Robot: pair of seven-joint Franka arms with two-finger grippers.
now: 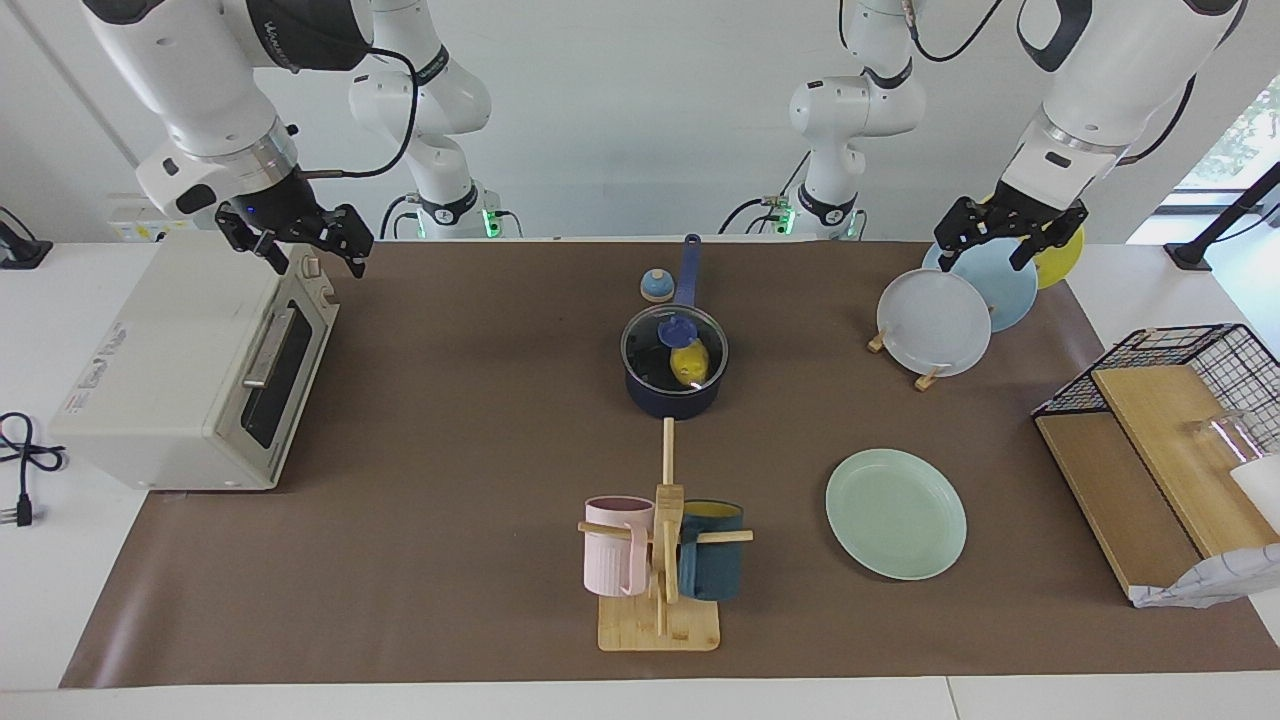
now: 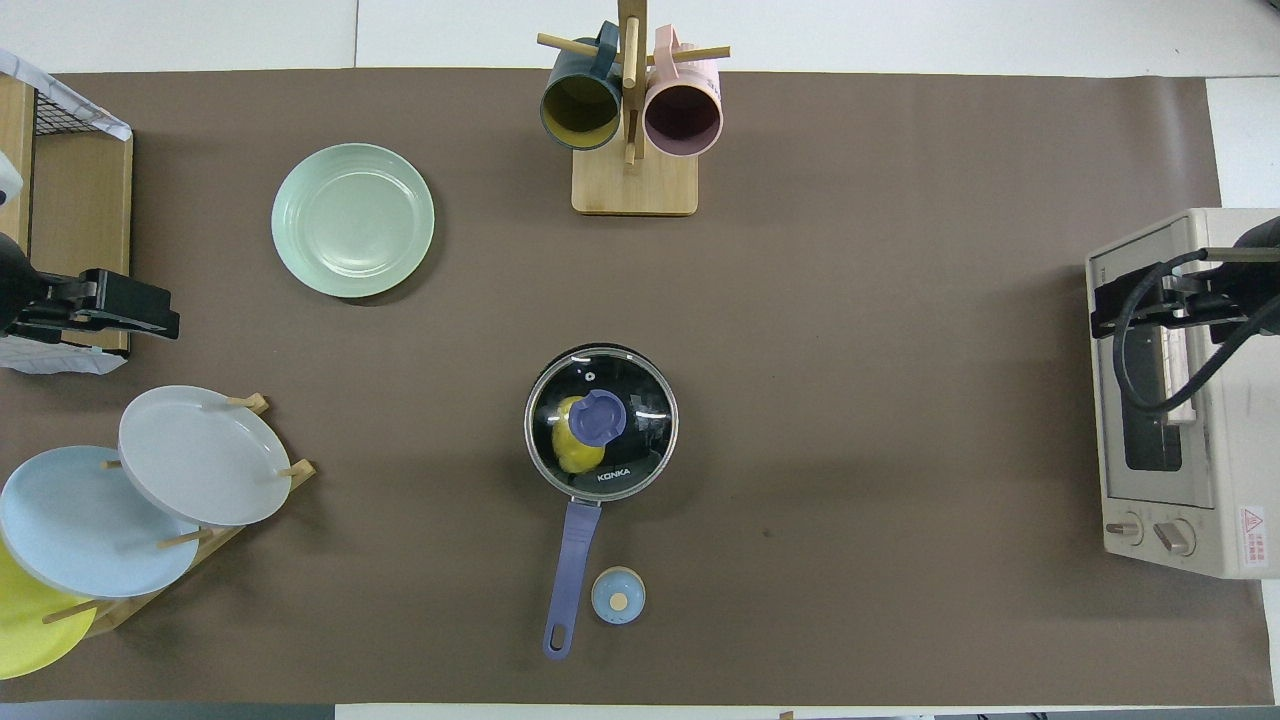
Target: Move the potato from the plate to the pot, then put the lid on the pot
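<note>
**Potato in covered pot; both grippers raised at the desk ends**

The potato [image 2: 567, 447] lies inside the pot [image 1: 672, 398], visible through the lid [image 2: 640, 400]. Its long axis runs roughly nearer-to-farther from the robots. The lid sits level on the pot rim, blue knob at centre. The pot handle [image 2: 568, 577] points toward the robots. A small blue-topped knob [image 2: 618, 596] stands just beside the handle.

The plate [image 1: 896, 513] lies bare, farther from the robots, toward the left arm's end. A mug rack [image 1: 660, 570] stands farther from the robots than the pot.

The left gripper [image 1: 1010, 245] hangs beside the upright plate rack [image 1: 935, 325], jaws spread wide, holding nothing. The right gripper [image 1: 300, 245] hangs over the toaster oven [image 1: 170, 370], jaws likewise spread and unloaded.
</note>
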